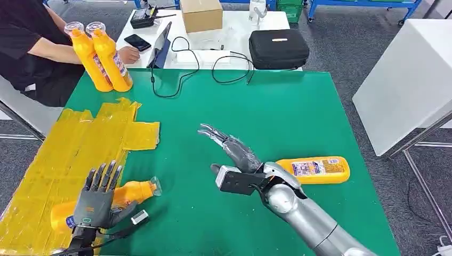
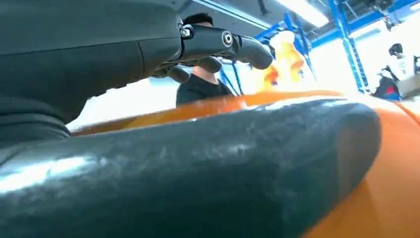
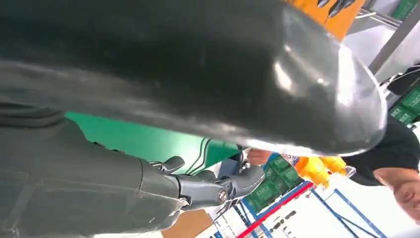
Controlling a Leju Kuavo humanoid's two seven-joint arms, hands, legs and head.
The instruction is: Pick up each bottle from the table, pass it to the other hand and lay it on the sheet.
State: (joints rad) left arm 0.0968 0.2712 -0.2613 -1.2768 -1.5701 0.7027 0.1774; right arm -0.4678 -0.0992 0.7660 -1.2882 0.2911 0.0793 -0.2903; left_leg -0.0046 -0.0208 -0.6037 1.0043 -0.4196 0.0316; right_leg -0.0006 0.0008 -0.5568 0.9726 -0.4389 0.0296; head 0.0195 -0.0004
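Note:
An orange bottle (image 1: 134, 191) lies on its side at the yellow sheet's (image 1: 80, 146) near edge, clear cap pointing right. My left hand (image 1: 99, 196) is above its middle with fingers straight and spread. In the left wrist view the thumb (image 2: 198, 168) lies against the orange bottle (image 2: 396, 168) and the fingers (image 2: 223, 42) stand off it. A second orange bottle (image 1: 319, 169) lies on the green table (image 1: 288, 106) just right of my right wrist. My right hand (image 1: 233, 151) is open, fingers stretched forward, holding nothing.
A person at the far left is behind two upright orange bottles (image 1: 101, 53) on the table's back corner. Behind the green table stand a white table with a black case (image 1: 279, 48), a cardboard box (image 1: 201, 13), cables and a phone. A white cabinet (image 1: 405, 69) is at the right.

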